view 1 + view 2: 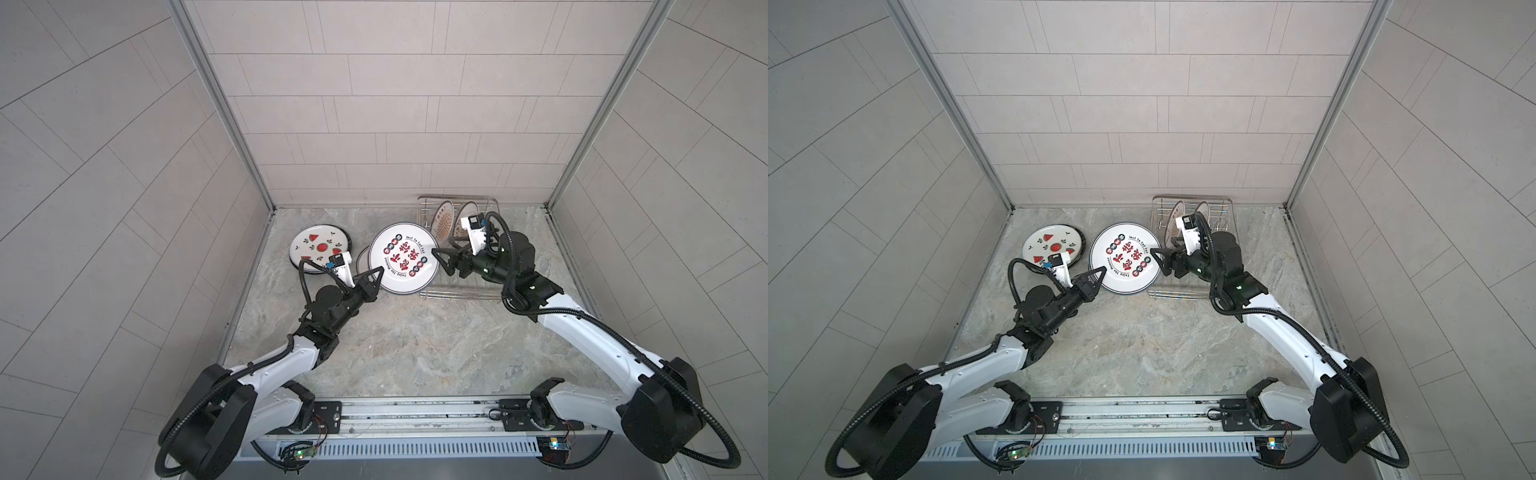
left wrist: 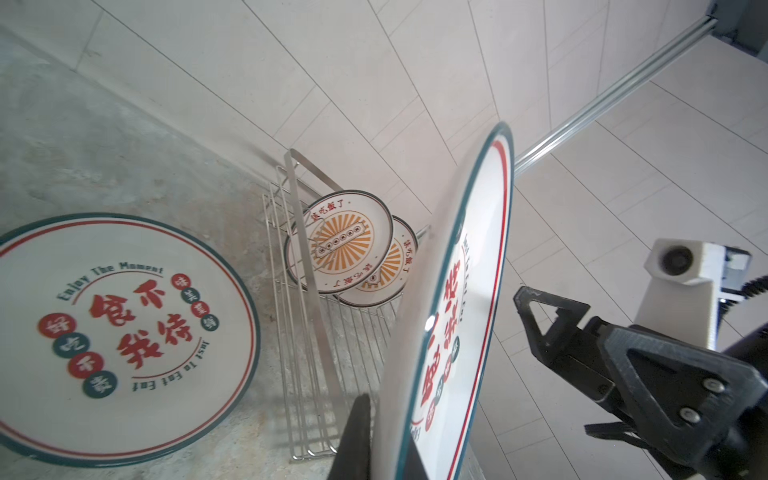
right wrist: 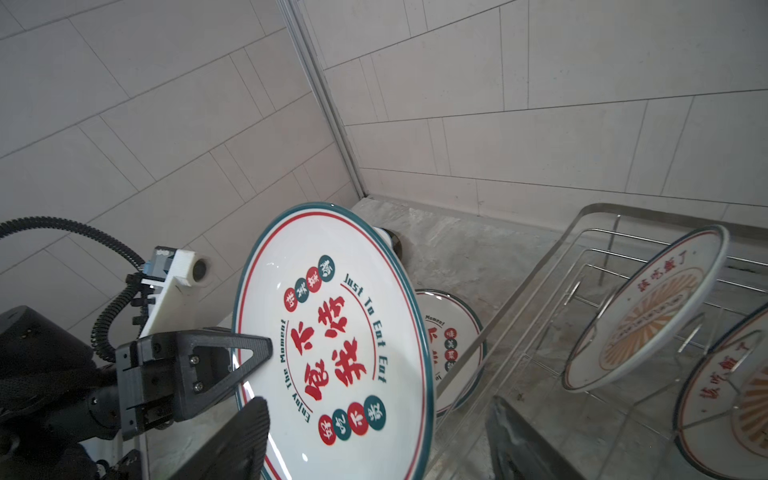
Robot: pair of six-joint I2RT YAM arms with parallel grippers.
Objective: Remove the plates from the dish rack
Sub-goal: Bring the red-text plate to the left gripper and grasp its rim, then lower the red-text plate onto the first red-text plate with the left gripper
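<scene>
**Both top views:** held plate (image 1: 403, 257) is white w/ teal + red rim rings and red chars. It is tilted above the table (image 1: 395, 353), btw the arms, just left of the dish rack (image 1: 457, 198). L gripper (image 1: 380, 272) is clamped on its lower-left rim. R gripper (image 1: 441, 262) is at its right rim, jaws spread, no grip. Watermelon plate (image 1: 318, 247) lies flat, far left. 2 sunburst plates (image 1: 442, 220) stand in the rack's back slots.

**L wrist:** held plate (image 2: 457, 311) seen near edge-on. Matching plate (image 2: 124, 324) lies flat on the table beside the rack (image 2: 299, 374).

**R wrist:** L gripper (image 3: 257, 349) fingers pinch the rim. "Just To Eat Eat" is legible.
</scene>
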